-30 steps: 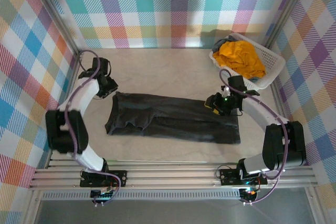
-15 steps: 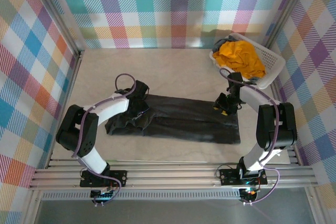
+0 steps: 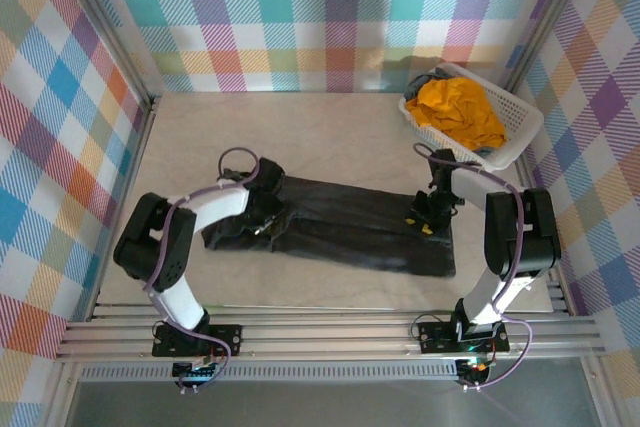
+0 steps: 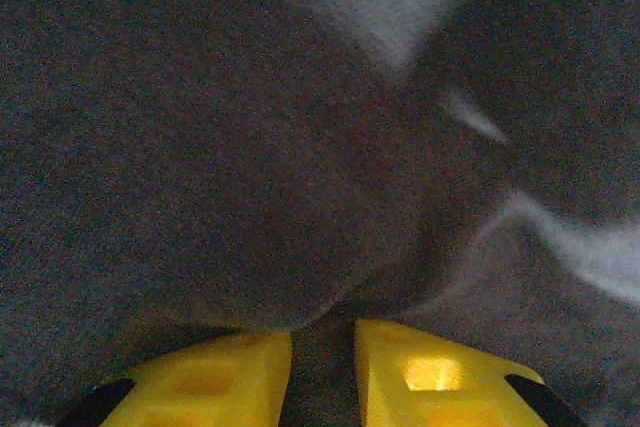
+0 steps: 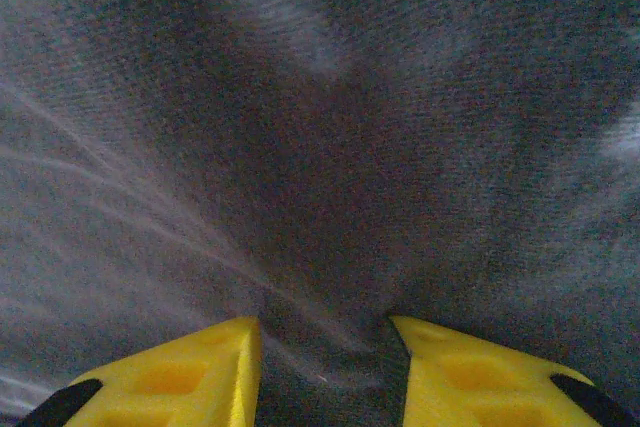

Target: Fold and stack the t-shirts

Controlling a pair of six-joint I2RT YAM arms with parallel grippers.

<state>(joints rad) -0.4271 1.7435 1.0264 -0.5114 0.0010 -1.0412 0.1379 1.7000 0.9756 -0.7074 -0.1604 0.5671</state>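
Observation:
The dark charcoal grey t-shirt [image 3: 340,232] lies folded into a long band across the middle of the table. My left gripper [image 3: 262,219] is pressed down on its left part, near the sleeve bunch. In the left wrist view the yellow fingers [image 4: 220,372] stand close together with a fold of grey cloth [image 4: 200,147] pinched between them. My right gripper [image 3: 424,217] sits on the shirt's right end. Its fingers [image 5: 470,367] stand wider, with gathered cloth [image 5: 350,147] between them and creases running out from the gap. The mustard t-shirt [image 3: 455,112] lies heaped in the basket.
The white lattice basket [image 3: 520,132] stands tilted in the far right corner, close behind the right arm. Checked walls close in the table on three sides. Bare tabletop [image 3: 300,127] lies behind the shirt, with a narrower strip in front of it.
The left arm swung in from the far left edge onto the shirt's left part. The right gripper shifted slightly onto the right end. Both pairs of jaws have narrowed on cloth.

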